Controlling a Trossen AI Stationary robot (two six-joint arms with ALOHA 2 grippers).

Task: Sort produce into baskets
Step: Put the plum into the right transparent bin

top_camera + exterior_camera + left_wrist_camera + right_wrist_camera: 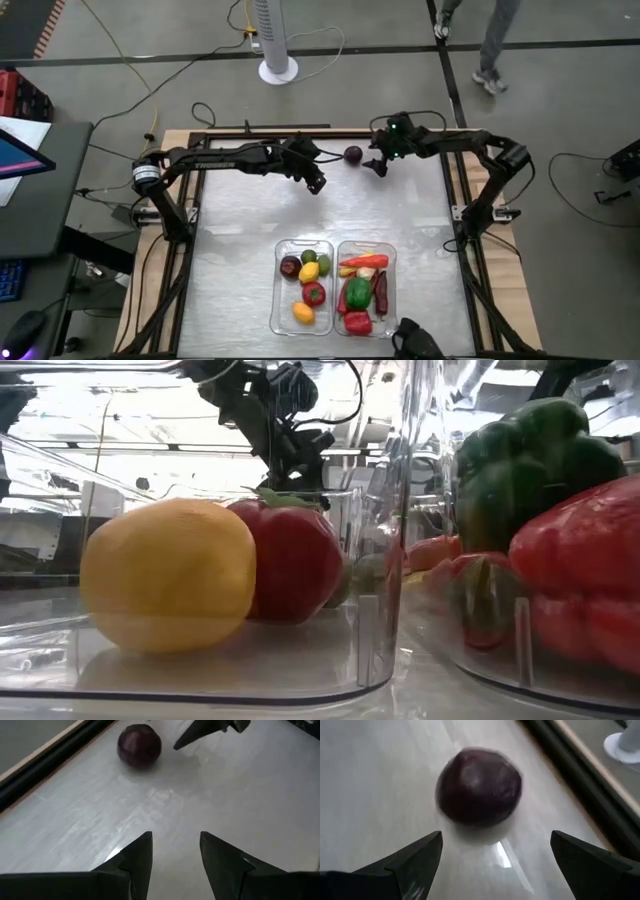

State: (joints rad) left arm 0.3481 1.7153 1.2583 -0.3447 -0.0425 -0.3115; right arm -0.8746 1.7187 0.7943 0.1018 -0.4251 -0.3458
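A dark purple round fruit (353, 154) lies on the table near the far edge, also in the right wrist view (479, 786) and the left wrist view (139, 745). My right gripper (378, 166) is open just right of it, its fingers (417, 857) short of the fruit and not touching. My left gripper (316, 183) is only partly open and empty, left of and nearer than the fruit. Two clear tubs (277, 290) (392, 290) stand side by side near the front edge, both holding produce.
The left tub holds a yellow fruit (168, 574), a red one (295, 560) and others; the right tub holds a green pepper (530, 460), red pieces (585, 575) and a carrot (364, 260). A dark frame rail (580, 775) runs along the far edge. A person's legs (495, 45) show beyond.
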